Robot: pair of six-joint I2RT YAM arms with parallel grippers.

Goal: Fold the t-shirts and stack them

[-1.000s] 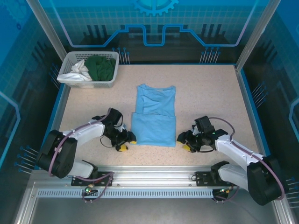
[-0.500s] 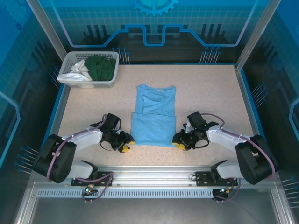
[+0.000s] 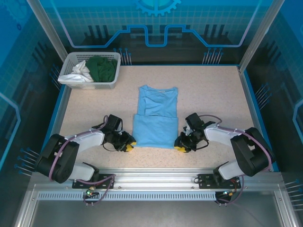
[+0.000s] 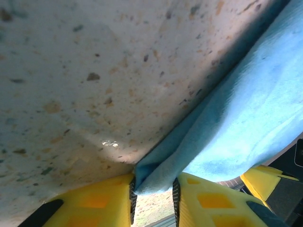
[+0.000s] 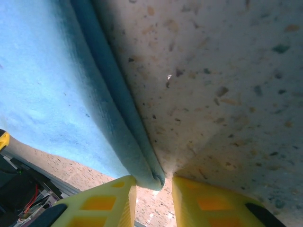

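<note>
The left gripper [image 3: 129, 144] lies low on the worktop [image 3: 213, 94] at the near left corner of the light blue t-shirt [image 3: 155, 124]. In the left wrist view the left gripper [image 4: 152, 183] has its yellow fingers [image 4: 94, 203] drawn in close, and the corner of the light blue t-shirt [image 4: 246, 127] reaches into the top of the narrow gap between them, but the jaws are not seen to be pinching the cloth. A second ago this gripper sat just off that corner with its jaws wider.

The right gripper [image 3: 179, 145] sits at the near right corner of the shirt. A second ago it was just off the shirt's right side, beside that corner; it has since slid in slightly and its jaws have narrowed. In the right wrist view the right gripper [image 5: 154, 183] brackets the end of the light blue t-shirt [image 5: 47, 94], whose folded edge touches one yellow finger while a sliver of shadow remains against the other finger [image 5: 208, 203]. Whether the cloth is actually clamped there cannot be told.

The shirt lies flat at the worktop's middle, folded into a narrow strip running from the near edge toward the far edge, unmoved. At the far left corner the basket [image 3: 90, 85] holds a dark green garment [image 3: 102, 68] and a white garment [image 3: 78, 73], as before.
</note>
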